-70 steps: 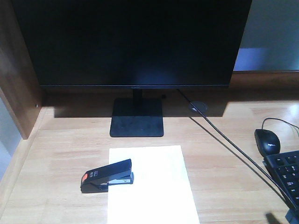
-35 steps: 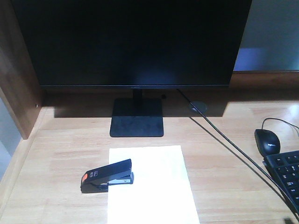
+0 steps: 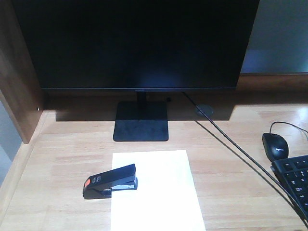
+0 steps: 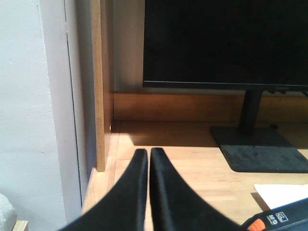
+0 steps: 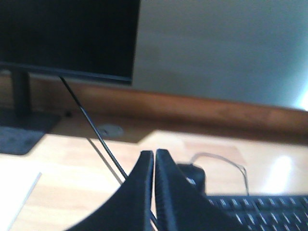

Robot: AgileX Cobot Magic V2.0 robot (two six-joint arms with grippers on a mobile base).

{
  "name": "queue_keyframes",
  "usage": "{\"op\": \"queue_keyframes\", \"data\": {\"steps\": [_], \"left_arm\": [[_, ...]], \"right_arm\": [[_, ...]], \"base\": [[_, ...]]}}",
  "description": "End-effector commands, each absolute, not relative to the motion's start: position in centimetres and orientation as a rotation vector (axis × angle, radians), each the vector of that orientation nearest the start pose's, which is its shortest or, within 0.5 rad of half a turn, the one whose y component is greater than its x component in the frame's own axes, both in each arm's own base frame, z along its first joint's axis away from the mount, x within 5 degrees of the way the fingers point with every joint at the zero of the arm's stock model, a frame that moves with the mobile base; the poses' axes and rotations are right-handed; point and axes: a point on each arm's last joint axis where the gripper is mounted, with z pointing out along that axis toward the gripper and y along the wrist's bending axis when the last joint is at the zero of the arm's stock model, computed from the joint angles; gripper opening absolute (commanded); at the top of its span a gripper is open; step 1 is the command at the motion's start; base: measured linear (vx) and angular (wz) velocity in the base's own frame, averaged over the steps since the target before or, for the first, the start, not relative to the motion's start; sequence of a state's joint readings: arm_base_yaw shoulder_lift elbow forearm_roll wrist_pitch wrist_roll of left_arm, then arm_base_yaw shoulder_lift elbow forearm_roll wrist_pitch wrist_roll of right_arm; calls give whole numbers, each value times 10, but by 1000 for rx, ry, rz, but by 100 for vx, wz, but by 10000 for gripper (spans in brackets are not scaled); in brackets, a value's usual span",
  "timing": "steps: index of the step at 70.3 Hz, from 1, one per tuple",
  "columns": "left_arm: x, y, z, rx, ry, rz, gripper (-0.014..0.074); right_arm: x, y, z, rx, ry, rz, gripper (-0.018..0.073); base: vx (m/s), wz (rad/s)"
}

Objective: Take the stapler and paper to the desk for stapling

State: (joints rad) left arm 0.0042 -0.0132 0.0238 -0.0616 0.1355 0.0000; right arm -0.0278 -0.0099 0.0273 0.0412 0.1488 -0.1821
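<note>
Front view: the paper lies flat on the tabletop, in front of the monitor stand and running off the near edge. The stapler sits at the paper's left edge, its nose over the sheet and its orange-red rear end out on bare wood to the left. A mouse and a keyboard lie near the right edge, with a black cable running from the monitor toward them. No gripper shows here.

Left wrist view: the left gripper has its 2 fingers pressed together, holding nothing, above the tabletop near the left wall. The stapler's rear end and a paper corner show at the lower right.

Right wrist view: the right gripper is likewise closed and empty, above the cable, with the mouse and keyboard just beyond.
</note>
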Motion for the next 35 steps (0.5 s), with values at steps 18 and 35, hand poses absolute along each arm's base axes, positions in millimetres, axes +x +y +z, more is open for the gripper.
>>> {"op": "queue_keyframes", "data": {"steps": [18, 35], "left_arm": [[56, 0, 196, -61, 1559, -61, -6], [56, 0, 196, -61, 1559, -61, -6]], "right_arm": [[56, -3, 198, -64, 1562, -147, -10], [56, -3, 201, -11, 1526, -101, -10]], "base": [[0, 0], [0, 0]]}}
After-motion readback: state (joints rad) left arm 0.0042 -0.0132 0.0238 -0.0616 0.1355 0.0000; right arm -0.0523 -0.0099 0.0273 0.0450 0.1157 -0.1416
